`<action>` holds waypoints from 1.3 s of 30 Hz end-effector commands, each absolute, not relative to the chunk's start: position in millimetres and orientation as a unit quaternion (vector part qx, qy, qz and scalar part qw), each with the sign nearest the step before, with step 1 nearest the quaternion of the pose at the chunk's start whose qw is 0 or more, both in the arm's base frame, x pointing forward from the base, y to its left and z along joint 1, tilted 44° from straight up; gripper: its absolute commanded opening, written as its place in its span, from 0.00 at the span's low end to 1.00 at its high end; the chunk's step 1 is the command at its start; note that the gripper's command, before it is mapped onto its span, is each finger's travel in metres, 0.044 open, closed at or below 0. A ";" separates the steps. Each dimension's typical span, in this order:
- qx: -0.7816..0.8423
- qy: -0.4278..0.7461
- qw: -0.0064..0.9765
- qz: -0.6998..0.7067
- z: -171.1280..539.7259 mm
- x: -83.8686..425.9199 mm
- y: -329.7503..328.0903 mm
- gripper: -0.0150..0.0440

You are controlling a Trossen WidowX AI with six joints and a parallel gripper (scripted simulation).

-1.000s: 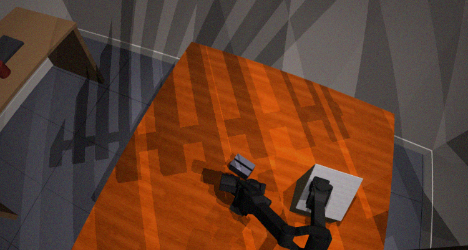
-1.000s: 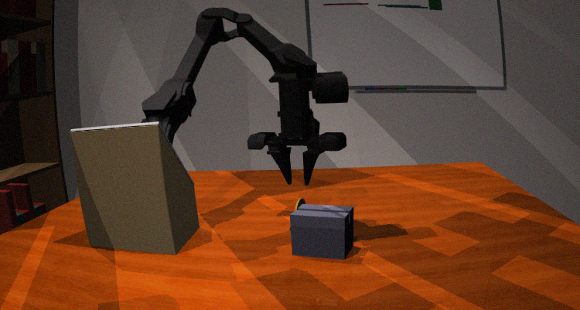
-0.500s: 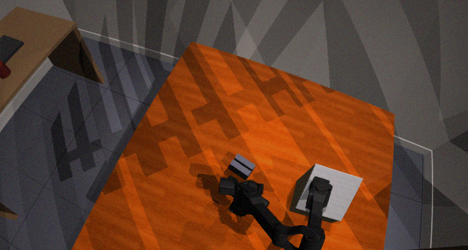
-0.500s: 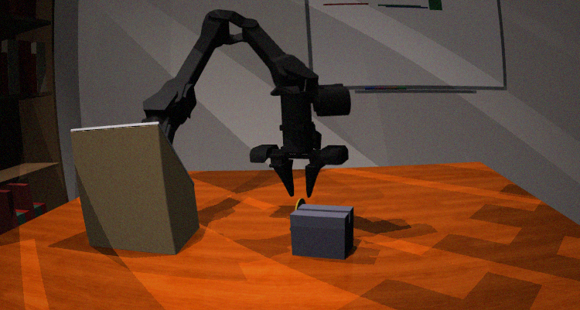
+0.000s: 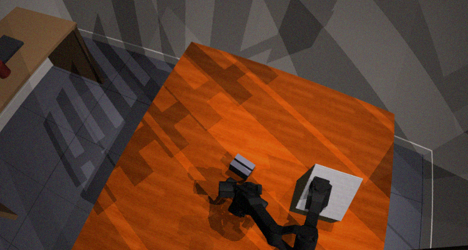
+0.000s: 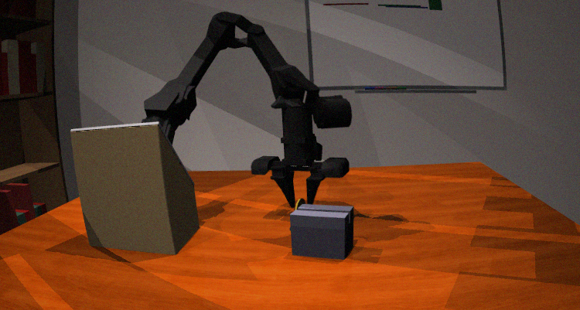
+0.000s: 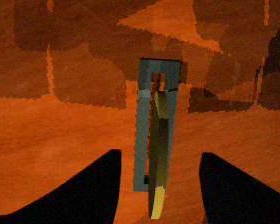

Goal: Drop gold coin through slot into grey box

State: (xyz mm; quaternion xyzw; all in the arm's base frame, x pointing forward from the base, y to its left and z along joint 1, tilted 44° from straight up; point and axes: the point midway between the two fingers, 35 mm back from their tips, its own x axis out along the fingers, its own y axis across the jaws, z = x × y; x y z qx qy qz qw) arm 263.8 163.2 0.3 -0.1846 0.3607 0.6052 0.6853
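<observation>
Centrally in the wrist view, the coin (image 7: 159,163) stands on edge in its green holder (image 7: 151,129) on the orange bench (image 7: 58,136). Partly open and holding nothing, the jaws straddle it from above, with the grey box (image 6: 321,233) just beside in the exterior frame's lower middle.

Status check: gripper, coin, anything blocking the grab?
Gripper open, holding nothing, fingers astride the coin. Coin on edge in its holder, ungrasped. Grey box close by; nothing between fingers and coin.

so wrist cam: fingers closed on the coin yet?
No. In the wrist view the coin stands in its holder with a clear gap to each of the fingers.
</observation>
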 end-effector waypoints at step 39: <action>-0.184 0.365 0.685 0.603 -7.4 264.6 167.0 0.25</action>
